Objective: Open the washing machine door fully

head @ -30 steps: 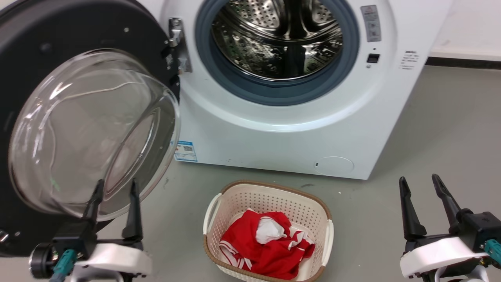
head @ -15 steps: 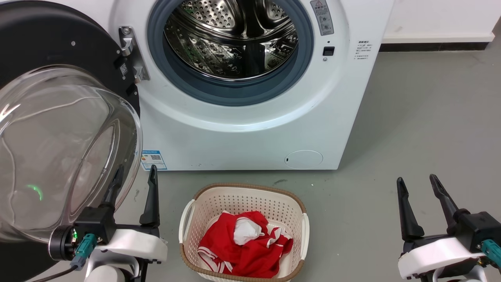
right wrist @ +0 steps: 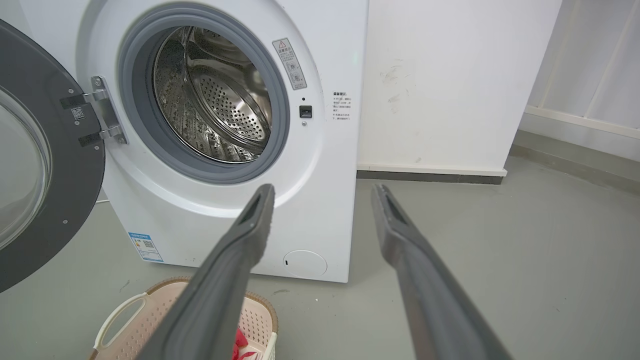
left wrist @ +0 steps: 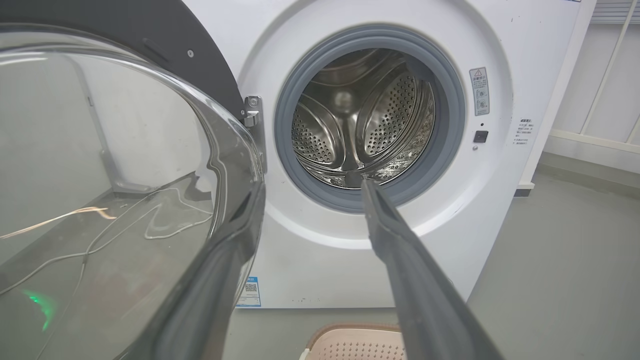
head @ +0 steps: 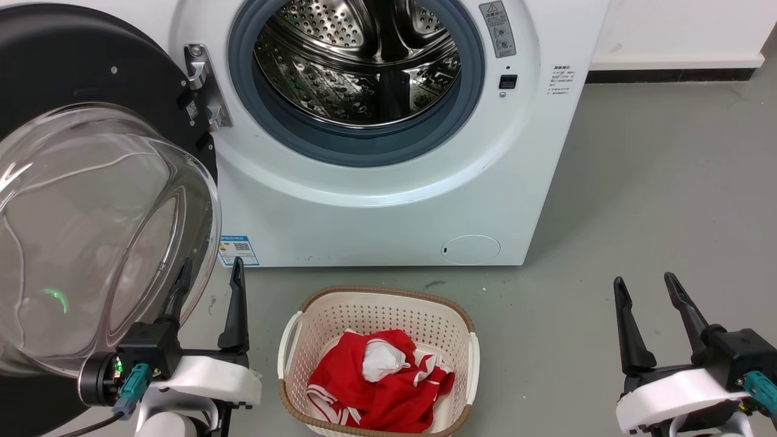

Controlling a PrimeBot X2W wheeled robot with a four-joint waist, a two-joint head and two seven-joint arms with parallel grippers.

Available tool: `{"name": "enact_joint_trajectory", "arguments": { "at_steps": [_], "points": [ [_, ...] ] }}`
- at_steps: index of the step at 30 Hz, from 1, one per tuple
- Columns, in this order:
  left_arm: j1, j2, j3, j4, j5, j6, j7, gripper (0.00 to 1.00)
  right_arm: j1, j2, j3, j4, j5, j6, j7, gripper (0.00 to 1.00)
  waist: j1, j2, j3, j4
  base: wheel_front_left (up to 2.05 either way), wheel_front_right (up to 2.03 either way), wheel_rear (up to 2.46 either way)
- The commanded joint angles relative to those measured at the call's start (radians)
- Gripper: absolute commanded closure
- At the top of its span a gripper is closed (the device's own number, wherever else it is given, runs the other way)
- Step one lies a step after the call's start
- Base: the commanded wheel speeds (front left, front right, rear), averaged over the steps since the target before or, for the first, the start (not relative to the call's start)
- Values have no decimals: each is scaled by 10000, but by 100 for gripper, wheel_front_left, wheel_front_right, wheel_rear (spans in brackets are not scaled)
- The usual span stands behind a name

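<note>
Washing machine [head: 388,200] stands at centre, drum [head: 358,54] exposed, its washing machine door [head: 73,67] swung wide to the left on its hinge [head: 203,85]. On the floor [head: 637,182] in front sits a laundry basket [head: 388,292] holding red cloth [head: 388,397]. The left gripper [head: 210,264] and right gripper [head: 643,279] each have 2 fingers apart, empty.

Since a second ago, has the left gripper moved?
Yes. The left gripper shifted right: one fingertip now sits under the washing machine's blue label, not left of it.
</note>
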Motion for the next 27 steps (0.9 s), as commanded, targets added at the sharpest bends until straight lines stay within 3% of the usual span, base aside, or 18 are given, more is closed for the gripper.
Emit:
{"name": "enact_joint_trajectory", "arguments": {
  "at_steps": [1,10,11,14,27],
  "points": [
    [-60,-26,43,-32,87,6,-66,0,-43,11,9,26,-24,-7,-21,0,0,0,-9,3,0,0,0],
    [28,-158,170,-44,179,-159,-69,0,-57,10,26,64,-29,-7,-4,0,0,0,-53,-22,0,0,0],
    [7,-136,158,-17,147,-159,1,100,-6,2,21,60,6,0,-3,100,0,0,-56,-22,0,0,0],
    [200,-192,125,267,113,-164,52,100,102,6,24,344,40,2,8,100,0,0,-58,-22,0,0,0],
    [96,-389,488,436,-2305,-413,722,100,-165,-29,-42,683,2803,1,415,100,0,0,-65,-16,0,0,0]
  ]
}}
